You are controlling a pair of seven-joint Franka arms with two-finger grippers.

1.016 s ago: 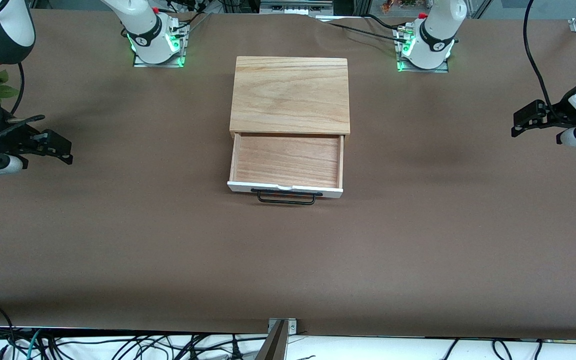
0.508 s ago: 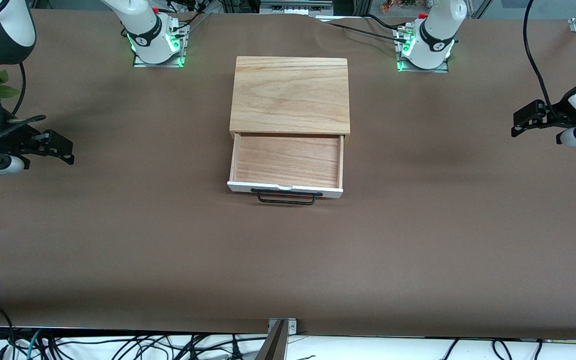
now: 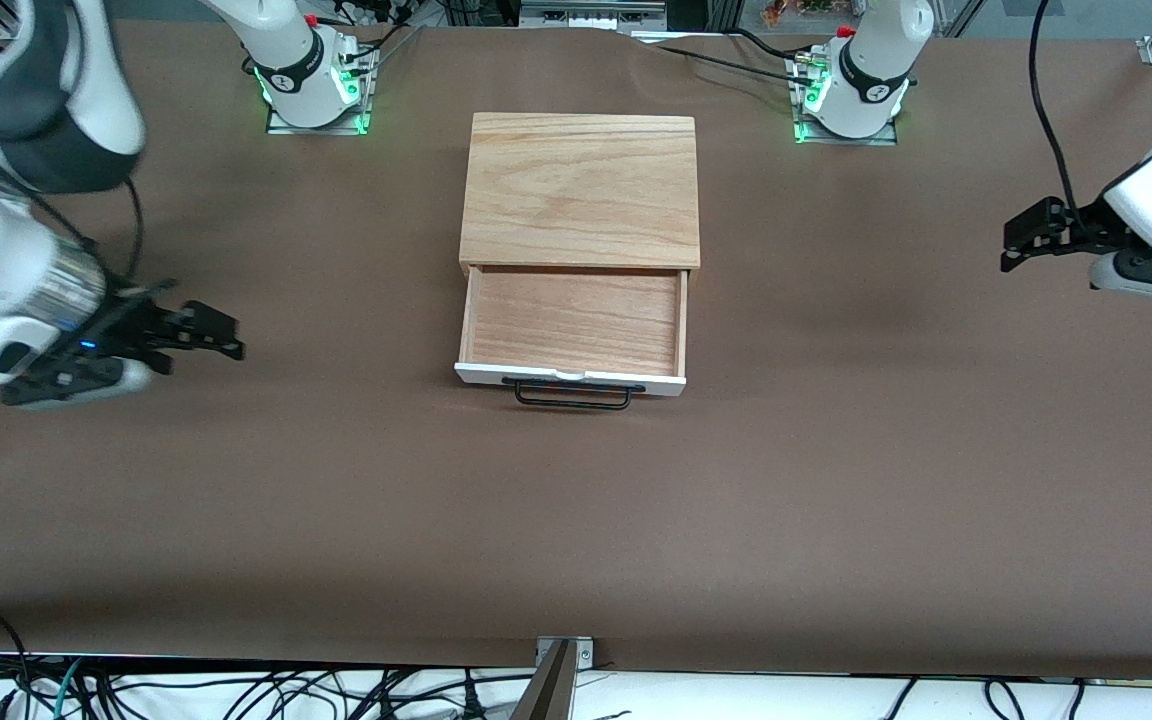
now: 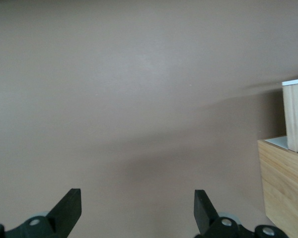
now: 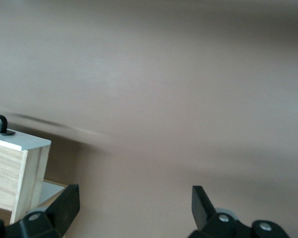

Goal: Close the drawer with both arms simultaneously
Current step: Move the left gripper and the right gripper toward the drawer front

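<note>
The drawer (image 3: 576, 322) stands pulled out of a plain wooden box (image 3: 581, 190) in the middle of the table, its white front panel and black wire handle (image 3: 572, 394) facing the front camera. The drawer is empty. My right gripper (image 3: 221, 335) is open and empty over the bare table toward the right arm's end, apart from the drawer. Its wrist view shows the drawer's white front corner (image 5: 20, 163) and the open gripper (image 5: 135, 201). My left gripper (image 3: 1016, 240) is open and empty over the table toward the left arm's end. Its wrist view shows the box (image 4: 288, 183) and the open gripper (image 4: 137, 203).
The brown table cover (image 3: 576, 520) spreads all round the box. The two arm bases (image 3: 311, 85) (image 3: 851, 95) with green lights stand beside the box's back end. Cables (image 3: 236, 690) hang along the table's front edge.
My right gripper has swung in toward the drawer and lower in the front view. My left gripper has shifted a little toward the drawer. The drawer has not moved.
</note>
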